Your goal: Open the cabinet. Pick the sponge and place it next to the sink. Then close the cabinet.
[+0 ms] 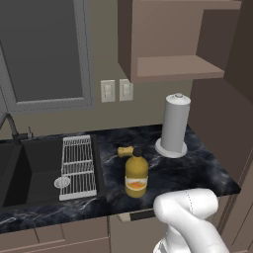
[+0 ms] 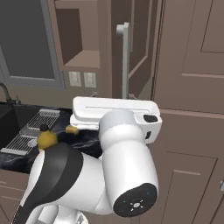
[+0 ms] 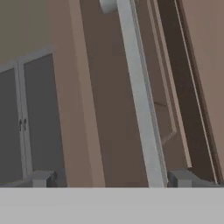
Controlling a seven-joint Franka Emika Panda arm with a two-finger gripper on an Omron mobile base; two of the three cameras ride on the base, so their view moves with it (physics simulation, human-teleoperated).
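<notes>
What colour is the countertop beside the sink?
Black marble with pale veins, clearest in the left base view.

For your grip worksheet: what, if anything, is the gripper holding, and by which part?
Nothing. The gripper is open, its fingertips apart; the cabinet handle runs between them, ungripped.

Hand view probably close on cabinet [image 3: 109, 100] handle.

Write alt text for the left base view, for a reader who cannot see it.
An open wall cabinet with a bare shelf hangs above a dark marble counter. On the counter a yellow-orange bottle stands in front of a small sponge, beside a paper towel roll. The black sink with a wire rack lies to the left.
</notes>
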